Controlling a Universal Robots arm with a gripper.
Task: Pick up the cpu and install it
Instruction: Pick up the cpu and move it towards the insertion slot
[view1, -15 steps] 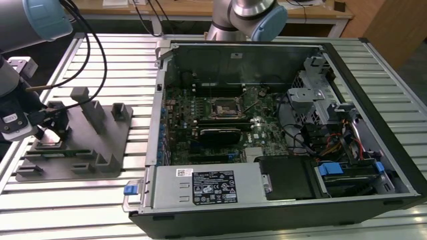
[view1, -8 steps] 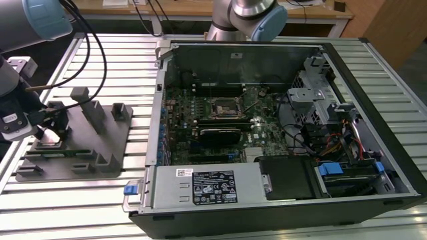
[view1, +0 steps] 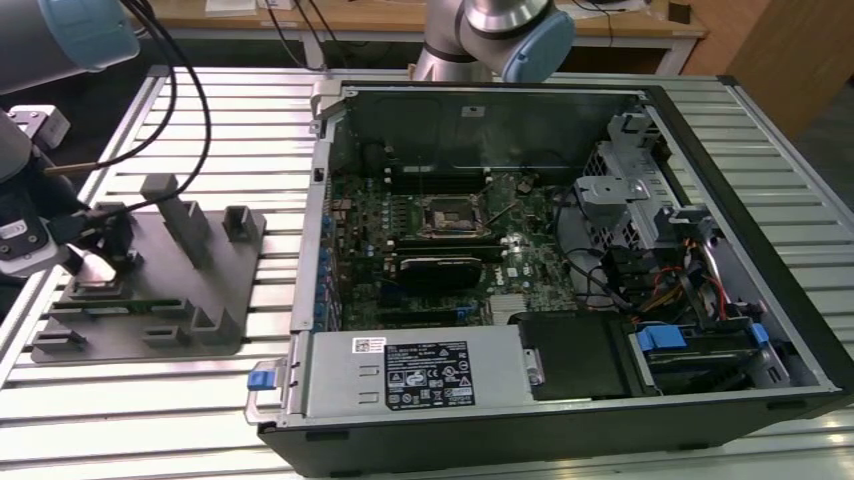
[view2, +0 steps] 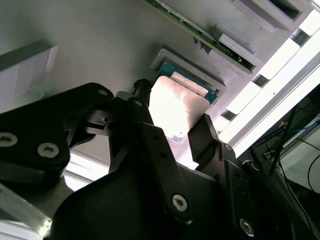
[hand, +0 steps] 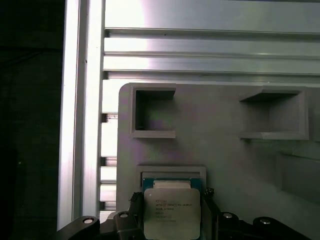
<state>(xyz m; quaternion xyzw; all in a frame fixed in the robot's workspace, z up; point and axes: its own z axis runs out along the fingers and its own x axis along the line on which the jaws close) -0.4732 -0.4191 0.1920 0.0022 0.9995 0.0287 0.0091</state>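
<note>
The cpu (hand: 172, 212) is a small square chip with a silver top and a thin green rim, lying in a shallow recess of the grey tray (hand: 225, 110). My gripper (hand: 172, 199) is right over it, with a black finger against each of two opposite sides. In the second wrist view the cpu (view2: 176, 107) glares bright between the fingers (view2: 142, 107), which press on its edges. In the exterior view my gripper (view1: 100, 262) hangs low over the grey tray (view1: 200, 300) at that view's left, and the chip shows as a bright patch between the fingers there.
An open computer case (view1: 561, 280) lies on the slatted metal table (view1: 774, 130), with the motherboard's empty socket (view1: 447, 212) near its middle. Upright grey blocks (view1: 180, 225) stand on the tray beside my gripper. Cables (view1: 187, 90) trail from the arm.
</note>
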